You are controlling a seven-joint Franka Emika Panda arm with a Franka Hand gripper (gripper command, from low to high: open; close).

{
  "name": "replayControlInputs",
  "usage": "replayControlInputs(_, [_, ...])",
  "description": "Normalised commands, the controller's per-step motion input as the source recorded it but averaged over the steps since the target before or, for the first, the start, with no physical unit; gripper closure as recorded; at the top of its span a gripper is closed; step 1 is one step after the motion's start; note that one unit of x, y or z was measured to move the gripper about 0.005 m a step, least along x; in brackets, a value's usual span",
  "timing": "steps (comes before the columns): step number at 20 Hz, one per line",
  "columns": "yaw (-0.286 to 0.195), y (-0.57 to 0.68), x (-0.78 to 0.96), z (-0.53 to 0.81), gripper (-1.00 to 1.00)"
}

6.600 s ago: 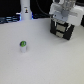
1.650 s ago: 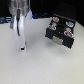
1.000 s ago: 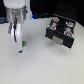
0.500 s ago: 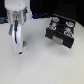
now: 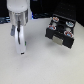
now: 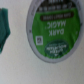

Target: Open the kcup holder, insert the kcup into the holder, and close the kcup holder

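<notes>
The kcup [image 6: 54, 27] fills the wrist view from very close, its green lid with white lettering facing the camera. In the exterior view it is hidden under my gripper [image 5: 20, 49], which reaches down to the white table on the exterior view's left. The blur hides how its fingers stand. The kcup holder [image 5: 61, 29], a black boxy unit, stands at the exterior view's right with its drawer pulled out. Round cup slots [image 5: 55, 22] show in the drawer, and a light handle [image 5: 60, 37] is on its front.
The white table [image 5: 45, 65] spreads around the arm and the holder. A dark teal shape [image 6: 4, 27] sits at the edge of the wrist view; what it is I cannot make out. Dark objects line the back edge [image 5: 4, 20].
The arm left the holder, whose drawer now stands open, and crossed to the exterior view's left. Over the last second the gripper has sunk lower over the kcup's spot.
</notes>
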Motion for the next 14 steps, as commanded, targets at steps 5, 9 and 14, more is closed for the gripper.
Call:
replayControlInputs(5, [-0.081, 0.0, -0.05, -0.09, -1.0])
replayControlInputs(9, [-0.006, -0.01, -0.01, -0.05, 1.0])
replayControlInputs(14, [-0.028, 0.0, -0.02, -0.04, 1.0])
